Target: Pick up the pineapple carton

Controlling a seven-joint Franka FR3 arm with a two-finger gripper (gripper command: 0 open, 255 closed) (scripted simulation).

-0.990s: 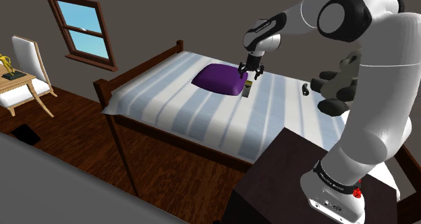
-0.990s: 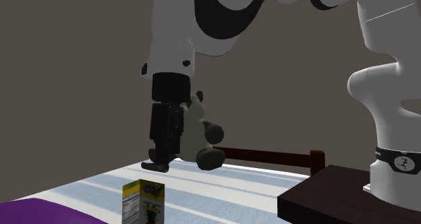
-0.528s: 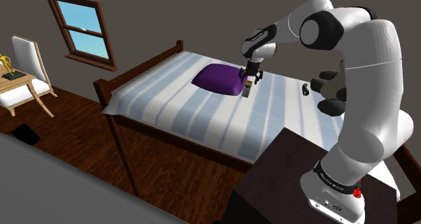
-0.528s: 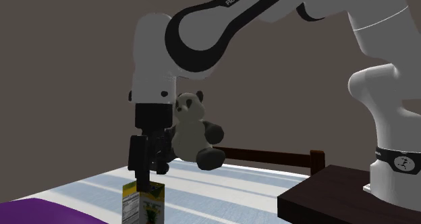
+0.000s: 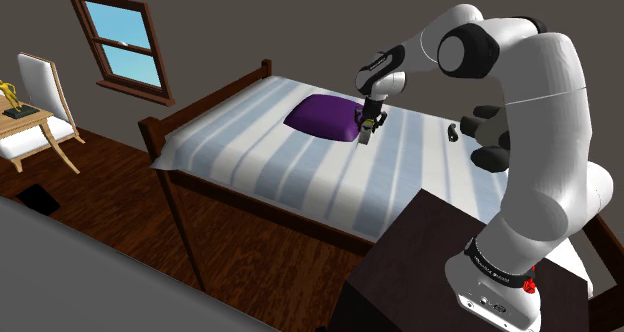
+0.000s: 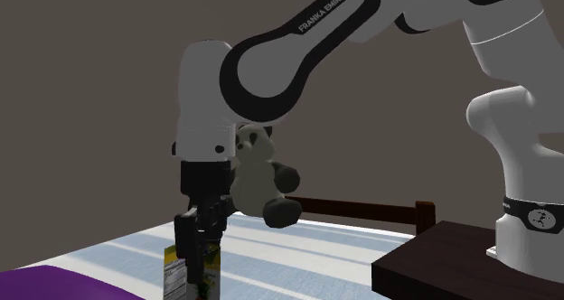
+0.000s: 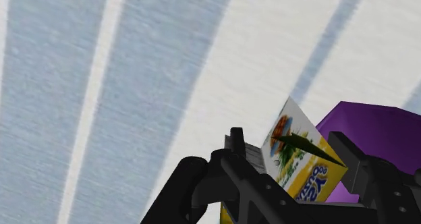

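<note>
The pineapple carton is yellow and white with a pineapple picture. It stands upright on the striped bed, right beside a purple pillow. My black gripper has come down over it from above, and its two fingers clasp the carton's sides. In the second exterior view the gripper covers most of the carton, leaving its white label side visible. In the shoulder view the gripper sits on the carton at the pillow's edge.
A toy panda sits on the bed behind my arm, with a small dark object on the sheet near it. The dark stand is at the bed's near side. A chair and window are far off.
The gripper dropped from above the carton down around it, and its fingers closed from wide apart onto the carton's sides. The carton still stands on the bed.
</note>
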